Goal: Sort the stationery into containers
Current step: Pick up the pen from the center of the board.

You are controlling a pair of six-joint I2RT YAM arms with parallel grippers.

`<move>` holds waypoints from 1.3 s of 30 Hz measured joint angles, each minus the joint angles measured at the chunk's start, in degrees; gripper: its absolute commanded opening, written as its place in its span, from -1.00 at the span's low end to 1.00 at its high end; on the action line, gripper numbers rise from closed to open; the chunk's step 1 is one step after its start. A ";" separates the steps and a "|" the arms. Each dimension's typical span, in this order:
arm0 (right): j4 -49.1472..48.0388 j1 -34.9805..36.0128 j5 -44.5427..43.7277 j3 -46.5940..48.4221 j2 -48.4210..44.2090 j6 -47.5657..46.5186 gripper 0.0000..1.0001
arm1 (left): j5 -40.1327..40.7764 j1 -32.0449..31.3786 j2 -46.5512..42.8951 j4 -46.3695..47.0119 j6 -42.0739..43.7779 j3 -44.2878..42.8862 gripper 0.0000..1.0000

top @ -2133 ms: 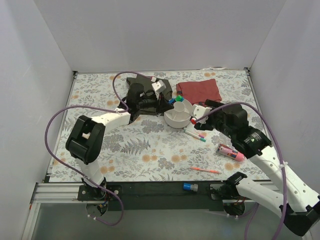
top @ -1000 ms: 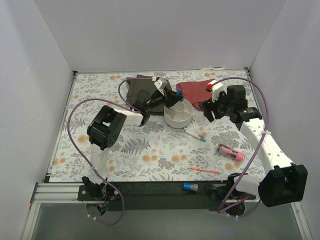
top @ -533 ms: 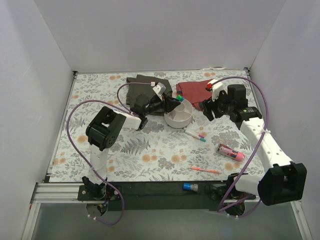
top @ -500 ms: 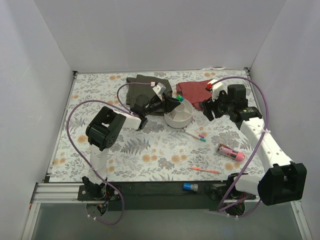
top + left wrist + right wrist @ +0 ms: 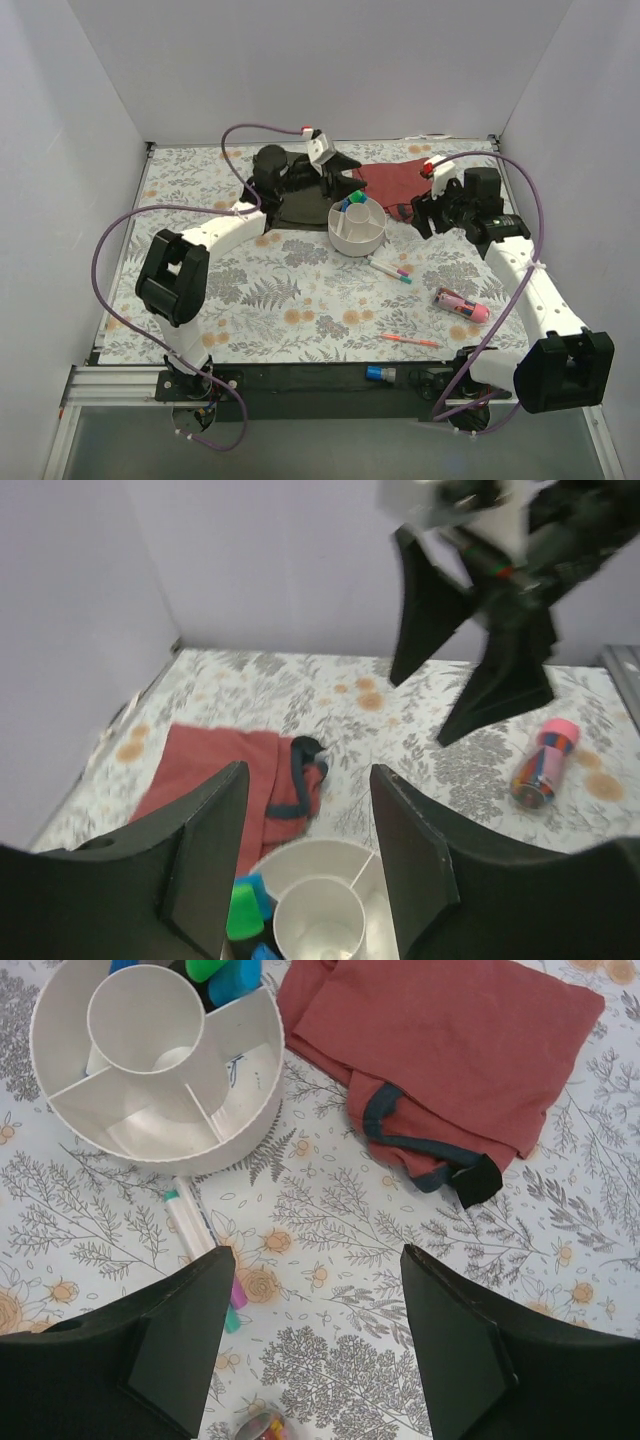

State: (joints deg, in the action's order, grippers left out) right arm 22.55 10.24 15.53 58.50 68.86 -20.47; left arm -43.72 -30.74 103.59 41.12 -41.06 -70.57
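1. The table carried a floral-print covering, grey leaves and orange blossoms, across its whole top.
2. A round white divided bowl stood on it, right of centre toward the far side.
3. A red cloth lay crumpled just beyond the bowl, to its right.
4. A dark cloth lay left of the bowl, partly covered.
5. Two thin white pens lay side by side just in front of the bowl.
6. A fat pink tube lay on its side further right.
7. A pink-orange pen lay near the front edge.
8. A blue-capped marker rested on the black rail at the front.
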 measured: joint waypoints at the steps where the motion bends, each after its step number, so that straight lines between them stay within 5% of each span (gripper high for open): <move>1: 0.02 -1.22 0.42 0.00 -0.26 0.63 0.54 | -3.39 -0.24 -0.50 -5.14 3.06 -4.09 0.05; 4: 0.63 -6.64 2.38 0.44 -0.59 3.34 0.55 | -10.40 -2.40 -0.35 -26.99 15.02 -18.14 0.09; 8: 1.36 -15.98 5.64 0.70 -0.57 8.00 0.57 | -9.29 -10.69 2.89 -56.24 34.05 -32.52 0.00; 15: 2.62 -31.30 13.25 1.40 -0.57 12.87 0.61 | -1.36 -24.02 13.60 -81.55 51.87 -35.45 -0.10; 23: 4.57 -35.63 20.63 1.73 0.68 13.64 0.56 | 4.79 -24.17 20.90 -88.41 57.83 -33.94 -0.18; 39: 4.79 -36.06 27.19 1.73 5.62 7.19 0.49 | 6.36 -24.24 32.22 -85.50 56.70 -45.70 -0.27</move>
State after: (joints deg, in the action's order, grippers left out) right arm 27.33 -25.82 42.72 60.23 74.48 -13.28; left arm -37.36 -54.98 135.81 -44.38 15.64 -116.27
